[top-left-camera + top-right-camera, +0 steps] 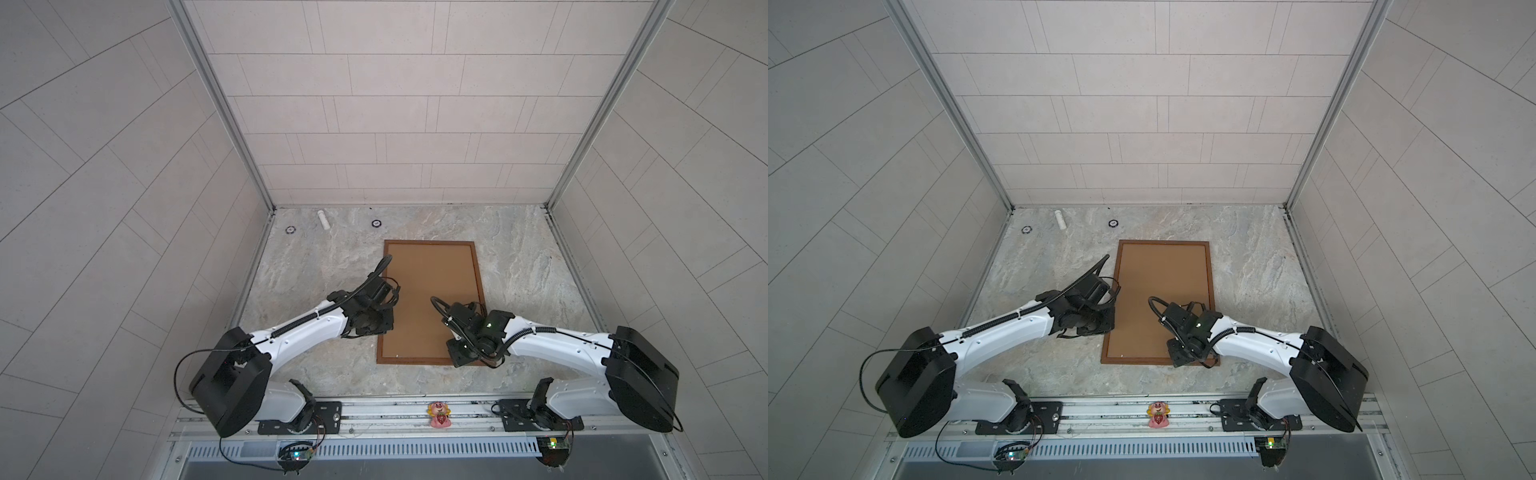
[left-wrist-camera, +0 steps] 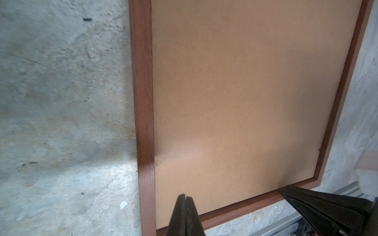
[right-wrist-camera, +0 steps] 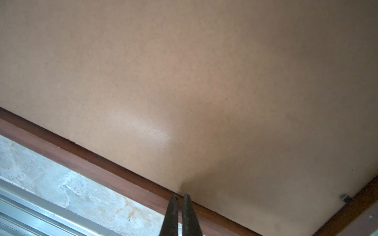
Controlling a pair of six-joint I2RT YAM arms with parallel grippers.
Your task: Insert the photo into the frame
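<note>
Left wrist: frame (image 2: pixel 141 61) lies flat on the table (image 2: pixel 61 102), brown board (image 2: pixel 245 92) seated inside it. The left pincer (image 2: pixel 185 197) is fully closed and empty, tips above the board beside the left rail (image 2: pixel 146 163). The right pincer (image 2: pixel 284 189) shows at the near rail (image 2: pixel 245 205).
Right wrist: right pincer (image 3: pixel 180 196) closed on nothing, tips at the board/rail seam.
Top views: frame (image 1: pixel 430 242) (image 1: pixel 1163 243) mid-table in both, both pincers over its near half. No photo visible anywhere; can't tell if it's under the board.
Handling, my guess: frame stiff, light, thin rails. Board sits recessed, rails forming a lip around it, so lift it at the seam. The photo is likely floppy and creases easily; hold it by 2 edges.
</note>
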